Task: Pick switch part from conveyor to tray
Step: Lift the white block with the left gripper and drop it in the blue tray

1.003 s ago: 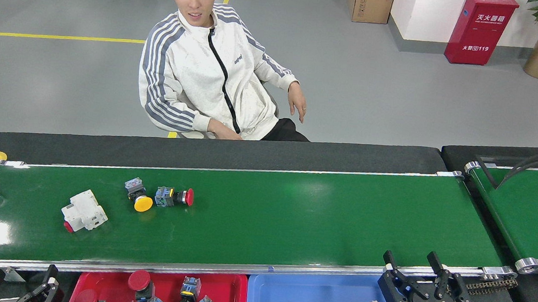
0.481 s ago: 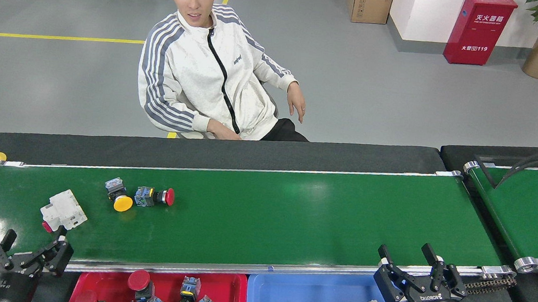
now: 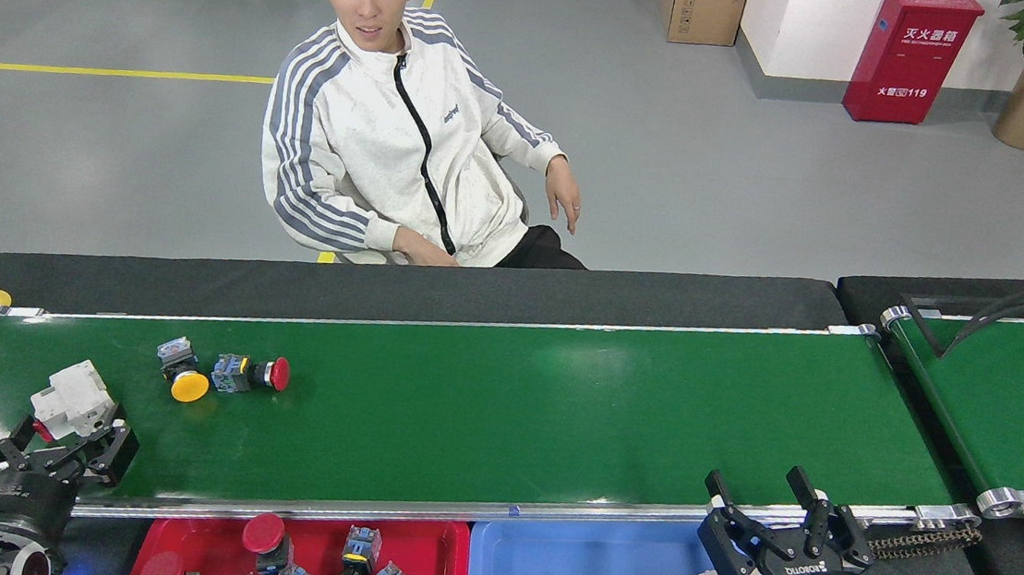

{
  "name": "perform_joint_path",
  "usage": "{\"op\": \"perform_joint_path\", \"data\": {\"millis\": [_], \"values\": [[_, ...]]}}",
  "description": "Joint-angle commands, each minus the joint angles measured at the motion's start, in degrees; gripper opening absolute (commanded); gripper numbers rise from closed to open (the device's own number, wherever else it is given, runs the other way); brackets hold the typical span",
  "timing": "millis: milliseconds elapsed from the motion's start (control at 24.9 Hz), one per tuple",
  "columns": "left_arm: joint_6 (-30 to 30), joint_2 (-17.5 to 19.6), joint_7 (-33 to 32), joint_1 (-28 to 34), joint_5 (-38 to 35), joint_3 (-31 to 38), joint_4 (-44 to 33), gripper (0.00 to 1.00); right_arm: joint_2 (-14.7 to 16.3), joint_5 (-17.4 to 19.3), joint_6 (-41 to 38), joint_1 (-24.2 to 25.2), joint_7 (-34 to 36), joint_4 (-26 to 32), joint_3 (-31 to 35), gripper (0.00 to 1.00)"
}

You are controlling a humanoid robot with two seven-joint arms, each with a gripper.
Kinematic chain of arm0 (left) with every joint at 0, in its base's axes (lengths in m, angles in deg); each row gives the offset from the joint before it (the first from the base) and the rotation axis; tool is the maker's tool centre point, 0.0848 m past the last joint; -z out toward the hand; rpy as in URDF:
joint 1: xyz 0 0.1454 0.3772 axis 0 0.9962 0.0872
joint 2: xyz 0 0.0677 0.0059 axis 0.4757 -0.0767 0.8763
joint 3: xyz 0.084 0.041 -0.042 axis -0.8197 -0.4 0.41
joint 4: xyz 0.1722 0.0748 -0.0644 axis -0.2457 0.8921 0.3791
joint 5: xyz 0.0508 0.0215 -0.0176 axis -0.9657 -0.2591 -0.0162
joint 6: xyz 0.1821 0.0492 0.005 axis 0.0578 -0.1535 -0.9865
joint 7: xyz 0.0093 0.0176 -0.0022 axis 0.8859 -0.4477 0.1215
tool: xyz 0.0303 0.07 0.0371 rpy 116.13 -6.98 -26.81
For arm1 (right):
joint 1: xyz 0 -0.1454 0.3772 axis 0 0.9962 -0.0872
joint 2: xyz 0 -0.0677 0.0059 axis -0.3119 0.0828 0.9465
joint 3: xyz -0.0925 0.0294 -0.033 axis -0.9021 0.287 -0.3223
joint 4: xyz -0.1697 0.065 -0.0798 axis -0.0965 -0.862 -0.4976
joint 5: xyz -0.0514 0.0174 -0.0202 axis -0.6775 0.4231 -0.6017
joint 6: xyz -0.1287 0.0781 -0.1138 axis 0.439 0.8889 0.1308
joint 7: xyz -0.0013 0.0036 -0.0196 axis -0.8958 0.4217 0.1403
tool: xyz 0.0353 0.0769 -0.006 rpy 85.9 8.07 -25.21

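White switch part lies on the conveyor; left end effector, wide open and empty, must close around it.

- The long dark green conveyor belt is smooth and glossy, showing pale reflections, with thin silver metal side rails.
- The white boxy switch part looks like matt plastic.
- The red plastic tray and the blue plastic tray have a smooth sheen.
- The black gripper on the right looks matt black.
- The dark surface behind the belt is matt and slightly rough.
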Motion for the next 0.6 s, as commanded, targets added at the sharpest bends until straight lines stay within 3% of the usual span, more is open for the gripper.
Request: {"op": "perform_joint_path", "data": {"millis": [0,281,401,522,562], "values": [[-2.1,1.8,0.1,-2.2,-0.1,0.1,2.2,1.0,0.7,0.0,-0.6,-0.8,0.1,0.6,0.1,1.0],[-9.2,4.4,0.8,-4.4,-0.1,0.0,8.6,0.96,0.9,-0.1,-3.7,-1.6,0.1,0.7,0.1,1.0],[-12.5,4.3,1.0,-4.7,0.0,-0.8,9.7,0.75,0.8,-0.2,-4.7,-2.0,0.1,0.7,-0.1,1.0],[-14.6,4.2,1.4,-4.8,0.3,-2.0,10.4,0.41,0.8,-0.4,-5.3,-1.6,0.1,0.7,-0.2,1.0],[-14.5,4.0,2.0,-4.8,0.4,-2.0,10.4,0.37,0.8,-0.4,-5.3,-1.6,0.1,0.7,-0.2,1.0]]}}
